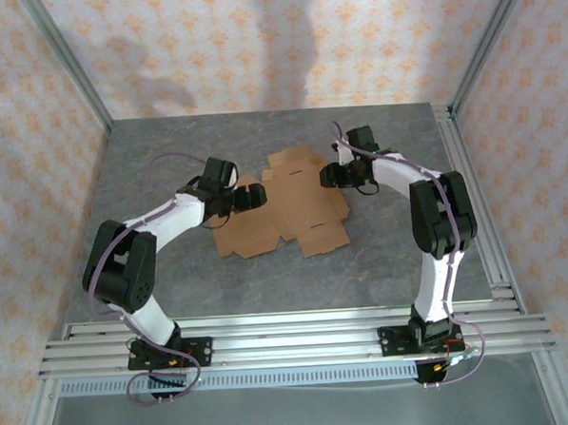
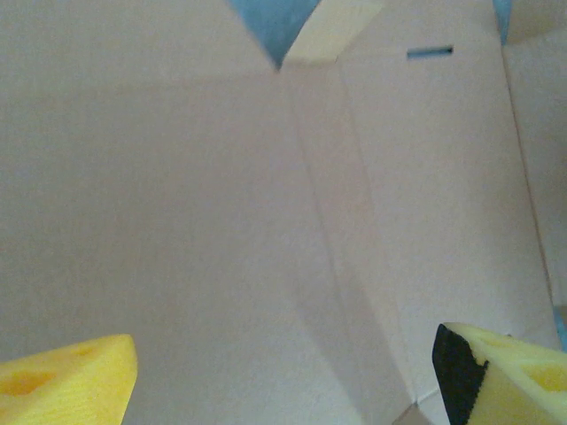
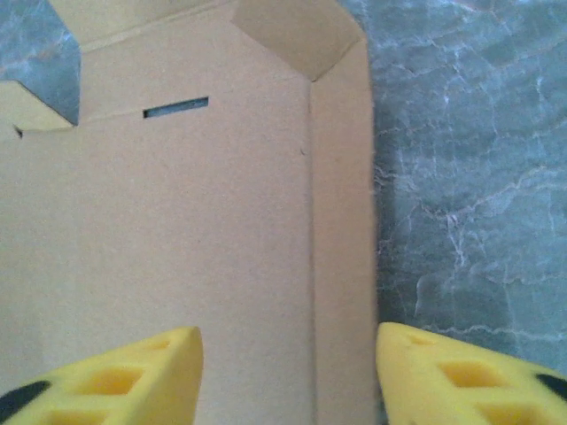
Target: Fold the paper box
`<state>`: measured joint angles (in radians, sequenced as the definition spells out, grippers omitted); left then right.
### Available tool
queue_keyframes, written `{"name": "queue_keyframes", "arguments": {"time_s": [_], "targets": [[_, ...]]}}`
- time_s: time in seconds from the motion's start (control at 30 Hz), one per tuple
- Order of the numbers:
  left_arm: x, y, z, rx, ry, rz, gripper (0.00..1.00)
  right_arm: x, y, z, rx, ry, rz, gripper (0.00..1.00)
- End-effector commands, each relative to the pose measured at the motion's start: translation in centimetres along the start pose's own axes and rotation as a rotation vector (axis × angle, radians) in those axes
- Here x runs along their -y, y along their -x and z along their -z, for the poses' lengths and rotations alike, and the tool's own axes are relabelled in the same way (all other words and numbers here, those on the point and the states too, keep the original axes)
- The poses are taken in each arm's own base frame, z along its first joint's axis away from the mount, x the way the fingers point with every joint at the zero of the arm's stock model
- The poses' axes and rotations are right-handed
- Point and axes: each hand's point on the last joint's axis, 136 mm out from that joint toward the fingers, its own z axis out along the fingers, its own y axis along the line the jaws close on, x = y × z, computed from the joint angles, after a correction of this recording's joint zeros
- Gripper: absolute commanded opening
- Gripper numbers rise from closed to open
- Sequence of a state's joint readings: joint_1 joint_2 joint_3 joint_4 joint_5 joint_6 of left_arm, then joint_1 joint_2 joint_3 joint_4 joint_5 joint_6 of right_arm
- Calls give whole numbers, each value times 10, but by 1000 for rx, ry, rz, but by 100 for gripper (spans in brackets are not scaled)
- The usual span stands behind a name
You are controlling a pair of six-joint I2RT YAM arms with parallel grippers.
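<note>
One sheet of plain brown cardboard, the box (image 1: 286,210), lies mostly flat in the middle of the table (image 1: 382,264), between the two arms. Its outline is irregular, with flaps and notched corners jutting to the far side and the near right. Its matte surface is scored with straight creases. The table is grey and mottled (veined like stone where the right wrist view shows it (image 3: 469,177)). A thin rectangular slot (image 3: 175,107) is cut through the cardboard near one edge, and the left wrist view shows the same slot.

The left gripper (image 1: 248,197) sits at the box's left side, over a flap there. Seen from its own wrist, this gripper (image 2: 283,381) has its jaws spread wide. The yellow wedge-shaped fingers (image 2: 71,376) stand at either edge of the view, with bare cardboard (image 2: 221,221) beneath. Nothing is held, and the tips do not touch the sheet.

The right gripper (image 1: 332,177) is at the box's far right edge. From its wrist, the gripper (image 3: 288,372) also has its jaws parted and grasps nothing. Its yellow fingers (image 3: 133,376), pierced with square hollows, straddle a long crease and the narrow strip along the cardboard's (image 3: 177,230) right edge, the right finger over bare table.
</note>
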<state>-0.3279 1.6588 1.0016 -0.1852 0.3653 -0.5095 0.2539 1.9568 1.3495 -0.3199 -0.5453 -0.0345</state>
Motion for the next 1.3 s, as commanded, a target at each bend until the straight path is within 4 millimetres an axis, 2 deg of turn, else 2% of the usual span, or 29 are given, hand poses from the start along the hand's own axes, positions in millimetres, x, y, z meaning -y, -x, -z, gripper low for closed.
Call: {"name": "queue_keyframes", "arguments": {"time_s": [0.0, 0.1, 0.27, 0.37, 0.5, 0.87, 1.0, 1.27], "targets": [[1, -13, 4, 16, -19, 41, 87, 8, 3, 5, 48, -14, -42, 67], [-9, -25, 3, 4, -1, 60, 86, 17, -2, 8, 76, -4, -102, 71], [-22, -35, -2, -23, 46, 55, 83, 20, -17, 5, 61, 23, -128, 73], [-27, -40, -6, -46, 71, 57, 77, 19, -23, 3, 46, 41, -131, 63], [-33, -46, -10, -70, 94, 67, 70, 18, -24, 0, 51, 49, -134, 43], [-38, -51, -10, -87, 119, 74, 67, 17, -22, -2, 52, 64, -126, 17], [-37, -50, -9, -85, 116, 74, 67, 15, -23, -3, 54, 73, -118, 21], [-38, -52, -11, -96, 114, 79, 64, 5, -30, -7, 29, 106, -86, 22]]}}
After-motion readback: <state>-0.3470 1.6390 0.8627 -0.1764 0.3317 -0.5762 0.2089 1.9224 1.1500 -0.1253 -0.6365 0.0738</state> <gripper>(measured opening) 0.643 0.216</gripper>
